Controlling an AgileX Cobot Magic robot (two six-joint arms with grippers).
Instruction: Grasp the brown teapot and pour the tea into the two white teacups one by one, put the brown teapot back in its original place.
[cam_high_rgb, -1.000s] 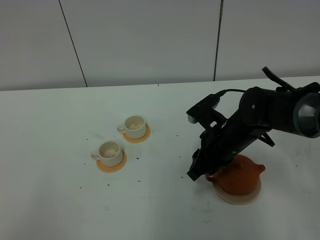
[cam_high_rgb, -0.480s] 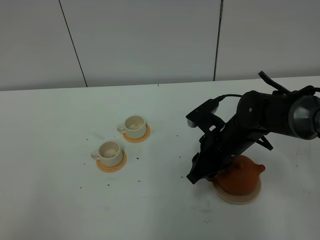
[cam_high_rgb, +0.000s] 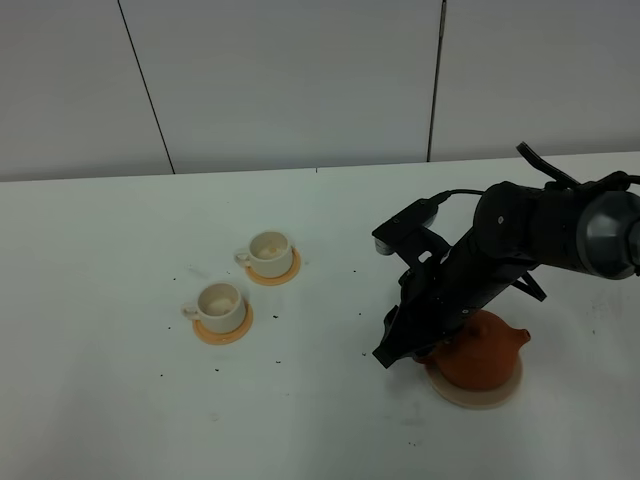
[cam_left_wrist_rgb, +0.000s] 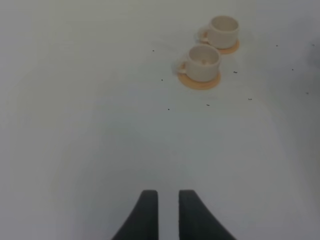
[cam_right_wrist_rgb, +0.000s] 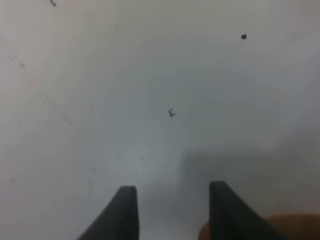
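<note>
The right gripper (cam_right_wrist_rgb: 173, 187) stands released and empty beside the teapot (cam_high_rgb: 485, 350). It should straddle the handle squarely before clamping. The left gripper (cam_left_wrist_rgb: 168, 192) is slightly parted and empty.

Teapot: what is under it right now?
A pale round coaster; its rim shows along the near edge. The arm covers the teapot's left part in the high view, hiding the coaster there.
</note>
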